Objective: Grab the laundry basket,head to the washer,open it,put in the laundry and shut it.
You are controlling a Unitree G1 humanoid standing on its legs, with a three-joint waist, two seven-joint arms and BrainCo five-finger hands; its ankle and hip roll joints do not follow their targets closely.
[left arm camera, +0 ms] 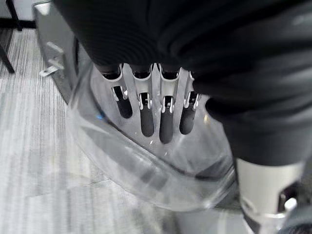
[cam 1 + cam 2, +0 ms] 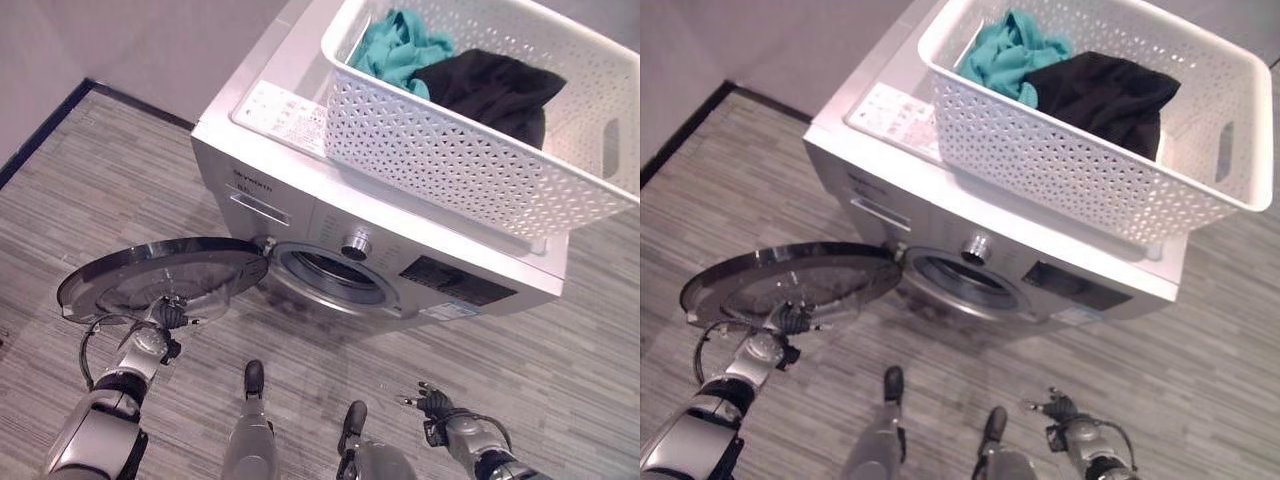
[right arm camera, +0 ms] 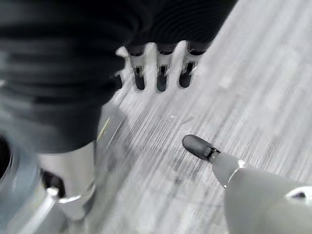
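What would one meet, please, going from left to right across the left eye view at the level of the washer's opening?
Left hand at the open washer door → drum opening → round knob → dark display panel.

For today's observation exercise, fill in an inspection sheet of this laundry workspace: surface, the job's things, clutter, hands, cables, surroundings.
Surface: grey wood-look floor; the washer stands on it.
Job's things: white laundry basket sits on top of the washer, holding a teal garment and a black garment. The washer door is swung wide open, and the drum opening is exposed.
Clutter: nothing seen.
Hands: left hand is at the open door's edge, fingers straight against the door glass. Right hand hangs low over the floor, open, holding nothing.
Cables: a dark cable loops along each arm near the wrist.
Surroundings: pale wall with a dark baseboard behind the washer.
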